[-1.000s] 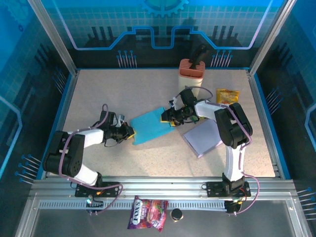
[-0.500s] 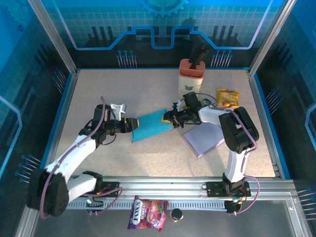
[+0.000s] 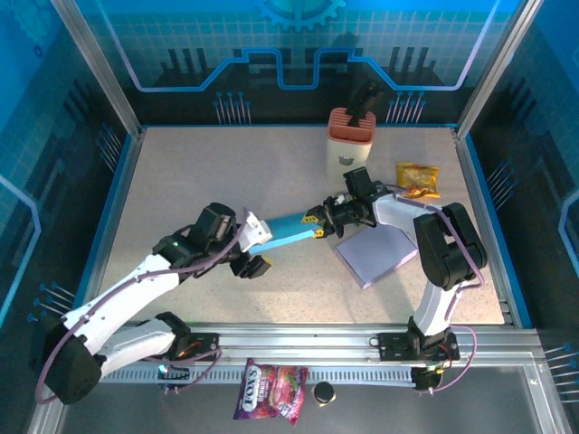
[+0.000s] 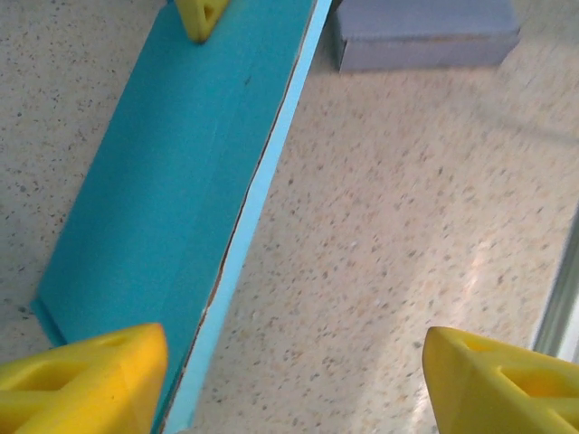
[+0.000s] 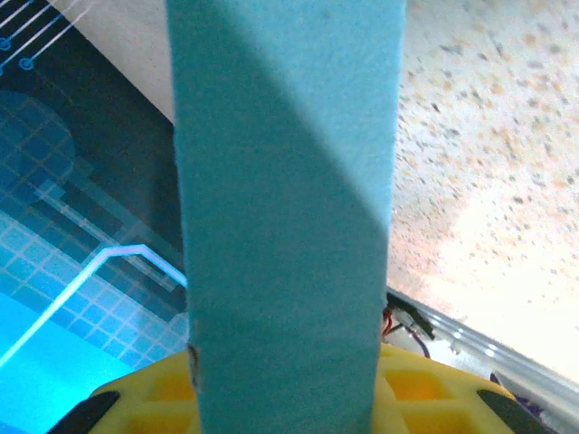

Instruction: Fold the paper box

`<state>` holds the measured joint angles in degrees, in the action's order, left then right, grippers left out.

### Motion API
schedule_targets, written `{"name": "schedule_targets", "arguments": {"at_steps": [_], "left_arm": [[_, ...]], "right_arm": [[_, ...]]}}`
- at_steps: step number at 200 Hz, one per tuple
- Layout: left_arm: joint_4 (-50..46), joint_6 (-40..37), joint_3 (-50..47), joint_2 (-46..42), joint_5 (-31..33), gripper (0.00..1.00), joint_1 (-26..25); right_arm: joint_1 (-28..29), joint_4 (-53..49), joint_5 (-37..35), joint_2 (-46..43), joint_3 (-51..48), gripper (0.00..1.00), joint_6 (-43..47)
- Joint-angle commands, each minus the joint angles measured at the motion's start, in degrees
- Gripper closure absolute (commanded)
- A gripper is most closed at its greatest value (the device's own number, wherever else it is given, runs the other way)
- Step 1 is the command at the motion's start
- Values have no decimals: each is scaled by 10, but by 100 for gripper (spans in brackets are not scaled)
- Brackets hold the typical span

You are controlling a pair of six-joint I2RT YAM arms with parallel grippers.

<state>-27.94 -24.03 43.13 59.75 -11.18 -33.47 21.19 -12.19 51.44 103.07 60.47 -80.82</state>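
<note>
The teal paper box is a flattened sleeve held off the table and turned on edge, running left to right at mid-table. My right gripper is shut on its right end; in the right wrist view the box rises straight out of the yellow fingers. My left gripper stands open at the box's left end. In the left wrist view the box lies along the left finger, with bare table between the two fingers.
A lavender folded box lies on the table just right of the teal one. A tan holder with a black tool and a yellow snack bag stand at the back. A candy bag lies on the front rail.
My left gripper has opened and let go of the box's left end, and that arm has risen. The right gripper has turned the box from flat onto its edge.
</note>
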Motion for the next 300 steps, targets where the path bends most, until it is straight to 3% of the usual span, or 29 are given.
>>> {"name": "schedule_targets", "arguments": {"at_steps": [1,88,131,211,260,300], "left_arm": [[-19,-70,24,19,61,24,-15],[16,-111,13,67,109,22,-32],[20,-113,14,75,98,28,-32],[14,-96,23,100,62,44,-32],[-19,-65,59,142,17,55,-19],[-36,-33,80,166,-17,57,7]], "right_arm": [[-5,-77,22,-23,25,77,-9],[9,-127,48,-52,-11,77,-31],[22,-63,71,-43,-60,75,-95],[13,-6,74,-7,-68,54,-145],[-21,-97,35,-28,-26,35,-68],[-56,-148,-29,-81,4,31,-33]]}}
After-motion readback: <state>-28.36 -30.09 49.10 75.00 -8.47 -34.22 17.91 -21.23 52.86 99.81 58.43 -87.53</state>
